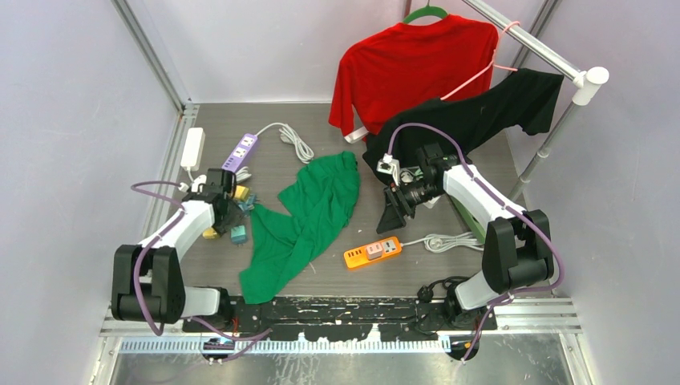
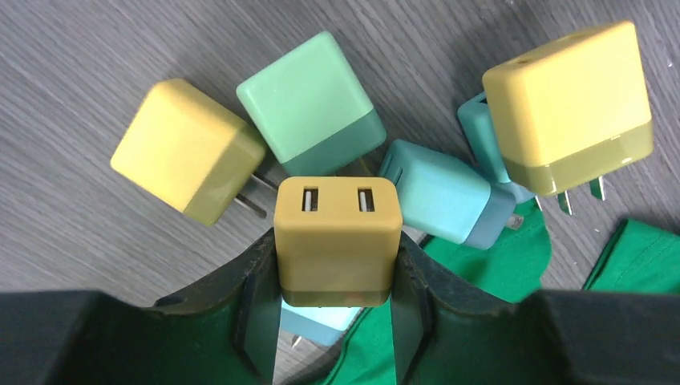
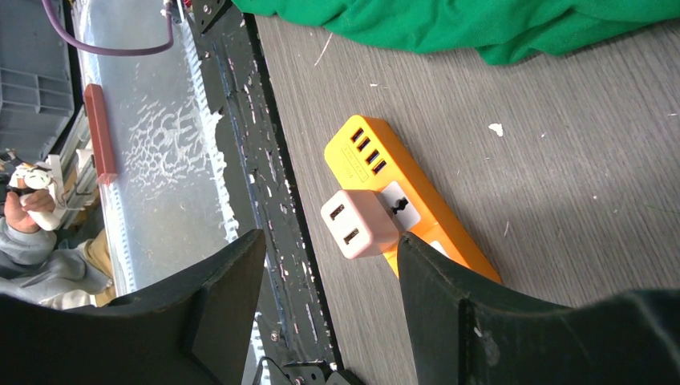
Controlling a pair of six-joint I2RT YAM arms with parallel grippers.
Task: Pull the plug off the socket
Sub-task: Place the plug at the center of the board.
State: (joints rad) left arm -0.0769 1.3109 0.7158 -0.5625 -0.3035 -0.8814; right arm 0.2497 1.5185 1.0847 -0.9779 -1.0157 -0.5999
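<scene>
An orange power strip (image 1: pixel 373 252) lies on the table in front of the right arm, and also shows in the right wrist view (image 3: pixel 417 216). A pale pink two-port USB plug (image 3: pixel 358 223) sits in its socket. My right gripper (image 3: pixel 330 241) is open and hovers above the strip, its dark fingers either side of the plug and apart from it; in the top view it (image 1: pixel 394 210) is behind the strip. My left gripper (image 2: pixel 337 241) is shut on a mustard-yellow USB plug (image 2: pixel 337 228) and holds it over a pile of loose plugs (image 1: pixel 232 220).
Loose yellow (image 2: pixel 186 148), green (image 2: pixel 313 104) and blue (image 2: pixel 441 192) plugs lie under the left gripper. A green cloth (image 1: pixel 309 212) lies mid-table. A purple power strip (image 1: pixel 244 150) and a white adapter (image 1: pixel 192 147) lie at the back left. Red (image 1: pixel 417 68) and black (image 1: pixel 481 112) shirts hang on a rack at the back right.
</scene>
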